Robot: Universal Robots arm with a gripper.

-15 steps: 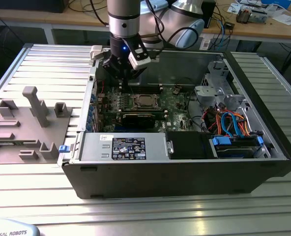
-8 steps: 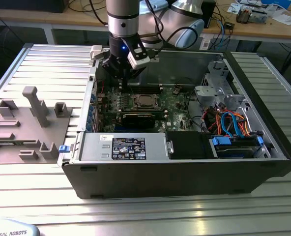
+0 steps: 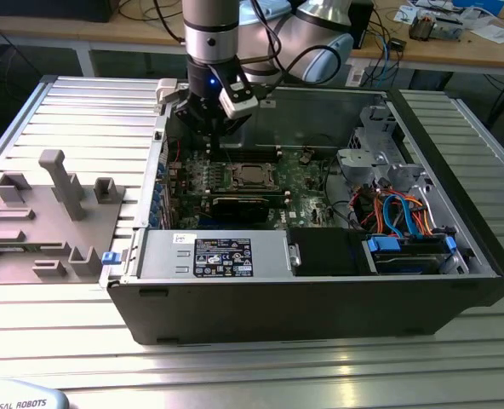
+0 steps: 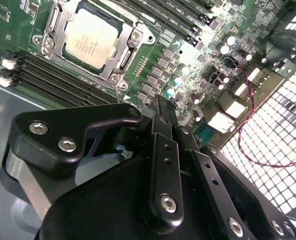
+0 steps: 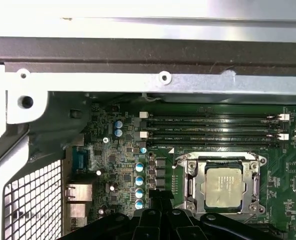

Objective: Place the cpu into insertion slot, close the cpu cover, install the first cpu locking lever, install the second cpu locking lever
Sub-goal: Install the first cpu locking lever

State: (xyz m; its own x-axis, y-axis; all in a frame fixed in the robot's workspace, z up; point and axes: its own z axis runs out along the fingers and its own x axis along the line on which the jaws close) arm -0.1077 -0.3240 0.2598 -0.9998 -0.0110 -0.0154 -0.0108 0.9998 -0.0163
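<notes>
cpu (image 4: 92,37) seated in slot (image 5: 188,167), cover (image 4: 119,60) closed over it; gripper (image 4: 160,107) narrow, empty, beside the slot.

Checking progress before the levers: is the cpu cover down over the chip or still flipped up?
Down. In both wrist views the cpu cover lies flat around the cpu, whose silver top shows through its window.

from the exterior view we look down from well back at the whole open computer case (image 3: 320,290). both wrist views sit close over the motherboard (image 4: 188,65) (image 5: 123,170), sharing the cpu (image 4: 92,38) (image 5: 224,187).
</notes>
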